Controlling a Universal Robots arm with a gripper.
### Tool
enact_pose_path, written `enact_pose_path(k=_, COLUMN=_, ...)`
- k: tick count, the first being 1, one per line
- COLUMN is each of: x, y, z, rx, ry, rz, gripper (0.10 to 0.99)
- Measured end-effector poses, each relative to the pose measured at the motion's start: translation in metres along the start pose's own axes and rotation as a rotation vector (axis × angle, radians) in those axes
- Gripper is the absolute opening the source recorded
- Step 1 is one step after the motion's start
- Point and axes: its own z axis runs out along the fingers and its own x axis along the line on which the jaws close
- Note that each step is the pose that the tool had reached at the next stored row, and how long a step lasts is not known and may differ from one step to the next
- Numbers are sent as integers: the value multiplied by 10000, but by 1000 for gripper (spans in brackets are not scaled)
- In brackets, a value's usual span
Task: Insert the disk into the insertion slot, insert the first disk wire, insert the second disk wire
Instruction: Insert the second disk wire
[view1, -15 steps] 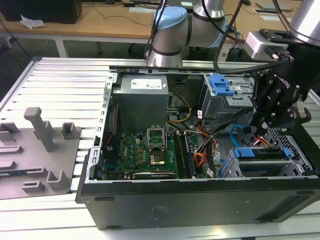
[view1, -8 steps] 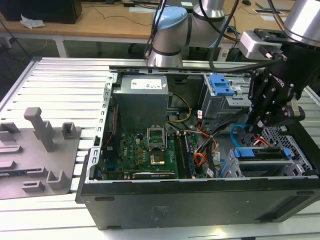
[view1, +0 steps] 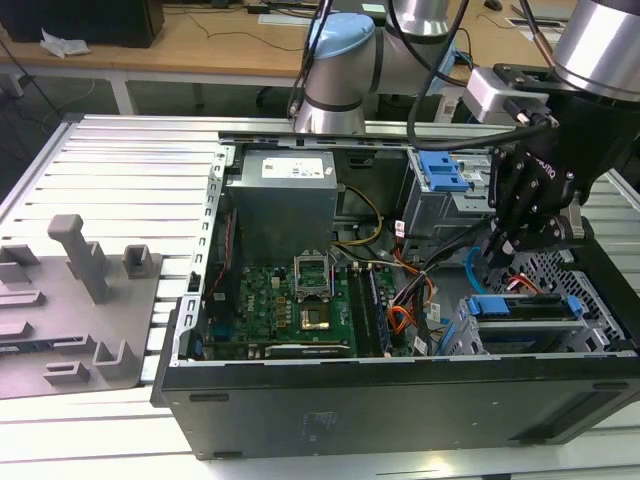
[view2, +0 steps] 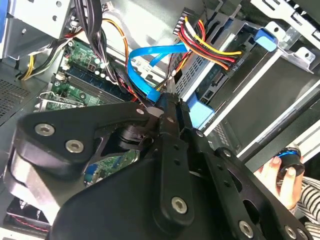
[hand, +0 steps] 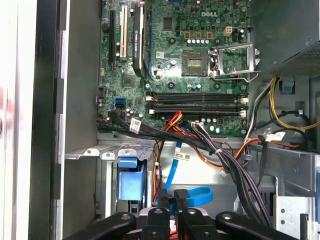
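Inside the open computer case (view1: 400, 410) on the slatted desk (view1: 110, 170), the gripper (view2: 169, 102) holds its fingers close together on the plug end of a blue flat wire (view2: 160, 50). In both wrist views the wire loops up and away from the tips. The disk (view1: 522, 306), in its bright blue carrier, lies in the insertion slot (view1: 603, 318). That slot is the grey perforated cage at the case's corner nearest the desk's front edge, on the exterior view's right. The gripper hangs just above it. A bundle of red, yellow and black wires (view2: 207, 42) ends in a dark plug near the cage, and we cannot tell whether it is seated.

We judge the chief danger to be a crooked approach. The plug is small and the flat wire looks springy, so it may twist in the grip and meet its socket at an angle, jamming or stopping short. The blue loop runs just beside the coloured bundle and may catch on it, dragging the plug out of line. The gripper's broad black links sit near the cage wall and may knock it. A person's hand (view2: 272, 172), holding a small dark knob with a blue ring, is just outside the case near the cage, and we see a risk of contact if the arm swings that way
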Motion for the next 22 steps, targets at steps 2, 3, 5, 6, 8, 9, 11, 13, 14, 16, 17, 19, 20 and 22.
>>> enact_pose_path(k=2, x=0, y=0, z=0, rx=0, ry=1, rz=-6, gripper=161)
enact_pose_path(k=3, x=1, y=0, z=1, rx=1, ry=0, rz=-9, gripper=161)
enact_pose_path(k=5, x=126, y=1, z=8, rx=1, ry=1, rz=-8, gripper=161)
enact_pose_path(k=6, x=204, y=-9, z=18, rx=-1, ry=1, rz=-11, gripper=161)
enact_pose_path(k=8, x=259, y=-61, z=40, rx=-13, ry=-11, rz=-11, gripper=161)
enact_pose_path(k=9, x=270, y=-88, z=48, rx=-19, ry=-13, rz=-10, gripper=161)
enact_pose_path(k=11, x=301, y=-218, z=88, rx=-45, ry=-18, rz=-13, gripper=161)
enact_pose_path(k=13, x=314, y=-264, z=98, rx=-52, ry=-18, rz=-12, gripper=161)
enact_pose_path(k=14, x=315, y=-288, z=117, rx=-56, ry=-22, rz=-13, gripper=161)
enact_pose_path(k=16, x=315, y=-304, z=130, rx=-56, ry=-19, rz=-13, gripper=161)
enact_pose_path(k=17, x=316, y=-316, z=134, rx=-56, ry=-18, rz=-12, gripper=161)
enact_pose_path(k=19, x=315, y=-334, z=144, rx=-58, ry=-21, rz=-12, gripper=161)
enact_pose_path(k=20, x=314, y=-336, z=153, rx=-57, ry=-23, rz=-7, gripper=161)
enact_pose_path(k=22, x=314, y=-337, z=164, rx=-57, ry=-22, rz=3, gripper=161)
